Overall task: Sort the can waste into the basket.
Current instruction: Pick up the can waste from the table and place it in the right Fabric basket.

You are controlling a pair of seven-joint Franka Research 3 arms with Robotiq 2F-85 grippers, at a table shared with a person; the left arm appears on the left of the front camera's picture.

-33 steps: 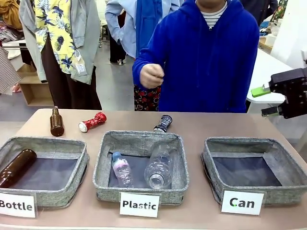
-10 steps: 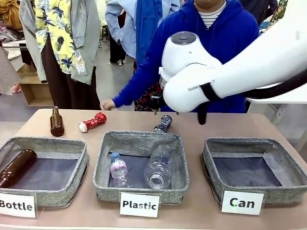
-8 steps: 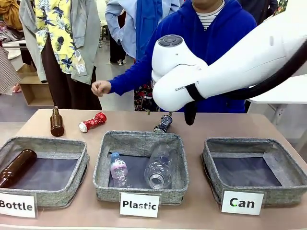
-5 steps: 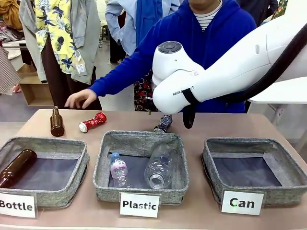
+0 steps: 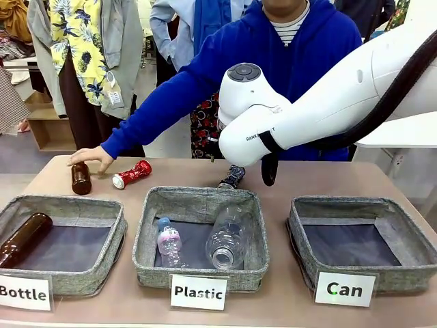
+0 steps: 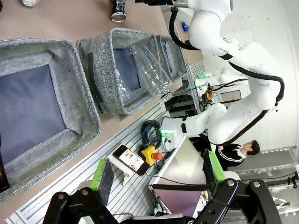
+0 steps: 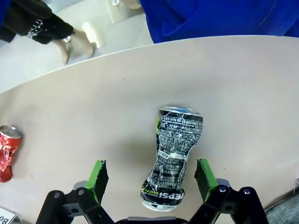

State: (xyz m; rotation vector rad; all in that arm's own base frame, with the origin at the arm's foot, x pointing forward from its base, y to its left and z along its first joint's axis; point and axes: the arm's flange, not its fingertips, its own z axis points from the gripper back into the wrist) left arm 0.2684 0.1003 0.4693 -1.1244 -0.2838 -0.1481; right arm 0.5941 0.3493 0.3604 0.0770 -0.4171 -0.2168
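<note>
While both pieces of can waste lie on the table outside the basket (image 5: pixel 403 279) marked "Can", whose dark lining is bare, the sorting has no can delivered yet. The right arm (image 5: pixel 307 116) reaches across the middle, and its right gripper (image 7: pixel 152 179) stands wide open above the dented black can (image 7: pixel 175 154), its green pads not yet down around it. The red can (image 5: pixel 132 173) lies well to the left, just beside a person's hand (image 5: pixel 89 157) that rests on an upright brown bottle (image 5: pixel 80 179).

The left gripper (image 6: pixel 158 173), also spread wide and holding nothing, hangs back off the table's near edge.

Judging from this, a descent, a close, a lift and a carry to the right remain for the black can, then the whole run again for the red one.

Room is tight on one side: the black can sits just behind the far rim of the "Plastic" basket (image 5: pixel 150 273) (a low finger could catch the fabric). Bare tabletop lies toward the person, and the way to the "Can" basket looks open once the can is lifted above its rim.
</note>
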